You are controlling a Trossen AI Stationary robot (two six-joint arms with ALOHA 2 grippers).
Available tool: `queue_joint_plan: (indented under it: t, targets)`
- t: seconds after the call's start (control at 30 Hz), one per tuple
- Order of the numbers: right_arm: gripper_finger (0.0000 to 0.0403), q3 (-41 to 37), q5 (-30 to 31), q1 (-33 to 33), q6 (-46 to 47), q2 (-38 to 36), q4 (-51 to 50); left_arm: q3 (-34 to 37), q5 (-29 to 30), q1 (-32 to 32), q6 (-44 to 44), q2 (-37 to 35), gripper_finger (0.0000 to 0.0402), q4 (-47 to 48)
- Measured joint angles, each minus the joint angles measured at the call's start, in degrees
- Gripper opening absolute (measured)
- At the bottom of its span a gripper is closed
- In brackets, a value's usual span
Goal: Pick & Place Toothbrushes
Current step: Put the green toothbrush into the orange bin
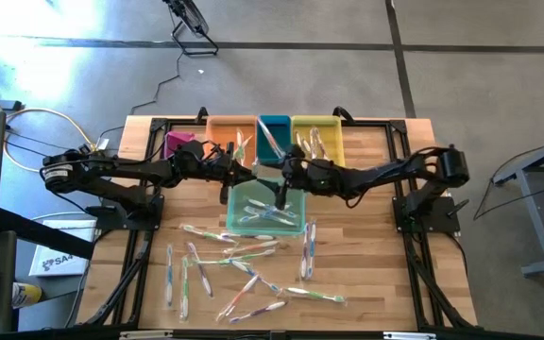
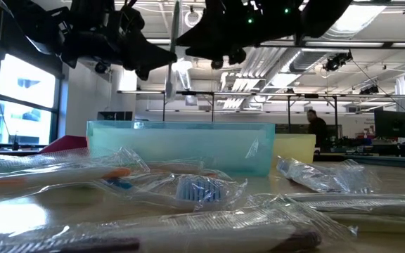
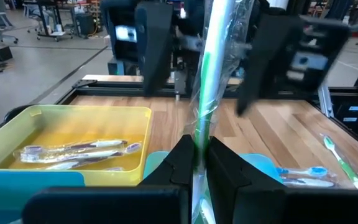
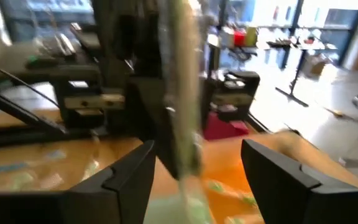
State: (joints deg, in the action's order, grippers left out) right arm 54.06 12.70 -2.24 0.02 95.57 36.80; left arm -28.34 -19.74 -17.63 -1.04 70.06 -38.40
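1. The left gripper [image 3: 194, 163] hangs over the table's middle, above the pale blue-green translucent plastic bin [image 1: 239, 200], its fingers pinched tight on a thin green-handled toothbrush in clear wrapping [image 3: 211, 81], held upright.
2. The right gripper [image 4: 194, 165] faces it from the other side, fingers spread wide either side of the same toothbrush, gripping nothing.
3. More wrapped pale toothbrushes [image 1: 253, 274] lie scattered toward the table's near edge; a few lie inside the blue-green bin.
4. Along the far edge stand orange [image 1: 223, 127], teal [image 1: 274, 124] and yellow rectangular plastic bins [image 1: 317, 124], with toothbrushes in them.
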Motion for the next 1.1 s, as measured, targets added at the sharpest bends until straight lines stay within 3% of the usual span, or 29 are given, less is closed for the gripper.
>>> queue_joint_plan:
  t: [0.3, 0.53, 0.7, 0.87, 1.1]
  targets:
    - [0.0212, 0.00, 0.82, 0.00, 0.19, -10.01, -16.92, -0.02, 8.46, -1.50, 3.05, -0.04, 0.0016, 2.83]
    - [0.0188, 0.02, 0.84, 0.00, 0.48, -15.80, -25.70, -0.03, 9.22, -10.17, 12.93, -0.09, 0.0016, 3.32]
    - [0.0172, 0.02, 0.82, 0.00, 2.55, -16.02, -29.42, -0.12, 9.90, -16.38, 19.41, -0.13, 0.0016, 7.95]
    - [0.0160, 0.02, 0.84, -0.02, 2.46, -15.58, -32.34, -5.01, 11.83, -20.45, 22.34, -0.13, 0.0016, 23.26]
    - [0.0147, 0.02, 0.84, -0.16, 1.74, -15.54, -33.04, -15.99, 23.67, -20.63, 23.37, -0.11, 0.0016, 47.70]
